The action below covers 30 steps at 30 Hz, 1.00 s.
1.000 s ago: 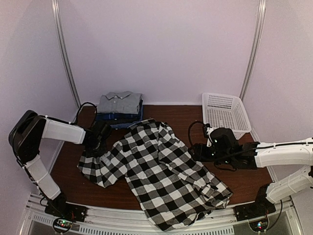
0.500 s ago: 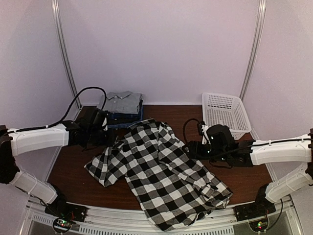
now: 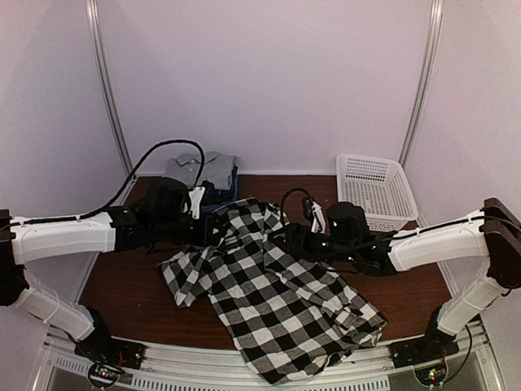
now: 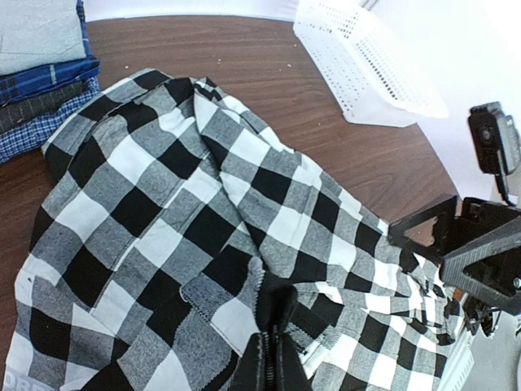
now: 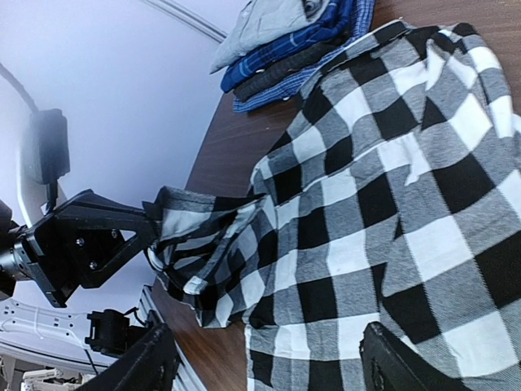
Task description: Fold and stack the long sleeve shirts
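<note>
Though faint, lettering [image 4: 18, 381] (unreadable) on shirt [image 4: 203, 204]

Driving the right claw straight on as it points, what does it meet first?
Probably the checked shirt, spread ahead of the open right claw; the left claw, pinching that cloth, lies beyond. Depth is unclear.

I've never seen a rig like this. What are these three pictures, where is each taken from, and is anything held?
Two robot arms are bolted at the near edge of a brown table. The wide picture comes from a fixed camera above and behind them; the other two come from a camera on each wrist. A black-and-white check shirt lies rumpled on the table. At the back are a stack of folded shirts, grey on top, and a white basket. The left gripper is shut on a fold of the check shirt; the right gripper is open over it, holding nothing.
</note>
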Available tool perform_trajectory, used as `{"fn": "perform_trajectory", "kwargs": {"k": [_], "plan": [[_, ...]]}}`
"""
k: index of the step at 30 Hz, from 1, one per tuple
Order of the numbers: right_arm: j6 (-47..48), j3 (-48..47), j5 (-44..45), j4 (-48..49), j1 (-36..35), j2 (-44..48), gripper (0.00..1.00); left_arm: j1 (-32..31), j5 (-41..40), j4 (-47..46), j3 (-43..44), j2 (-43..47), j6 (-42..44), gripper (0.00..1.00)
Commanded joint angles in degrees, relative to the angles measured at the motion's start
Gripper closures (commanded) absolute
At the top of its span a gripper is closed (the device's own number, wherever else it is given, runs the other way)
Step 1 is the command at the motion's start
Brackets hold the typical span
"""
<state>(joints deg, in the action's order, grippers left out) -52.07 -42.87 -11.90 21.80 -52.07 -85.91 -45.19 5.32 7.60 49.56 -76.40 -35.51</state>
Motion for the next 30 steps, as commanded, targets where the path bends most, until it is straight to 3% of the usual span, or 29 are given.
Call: {"fn": "perform_trajectory", "kwargs": {"k": [1,9,19,25,30], "plan": [[-9.46,-2.40,-3.73,11.38,-1.79,-4.43,0.17,-0.95,2.89,-7.02,0.64,-0.97,0.52,1.00],[-24.30,-1.97,-4.45,27.07,-2.15,-13.33,0.05,-2.94,4.41,-12.61,-0.50,-3.13,0.37,1.00],[-34.74,0.74,-3.31,40.83,-2.04,-20.24,0.04,-6.37,5.44,-17.16,-1.31,-7.43,0.52,1.00],[-35.16,2.60,-4.03,41.54,-2.20,-20.87,0.17,-7.77,5.64,-17.71,-1.16,-9.56,1.71,1.00],[-33.13,4.26,-4.82,40.24,-2.16,-19.88,0.54,-7.77,5.83,-16.73,-1.21,-10.65,2.16,1.00]]}}
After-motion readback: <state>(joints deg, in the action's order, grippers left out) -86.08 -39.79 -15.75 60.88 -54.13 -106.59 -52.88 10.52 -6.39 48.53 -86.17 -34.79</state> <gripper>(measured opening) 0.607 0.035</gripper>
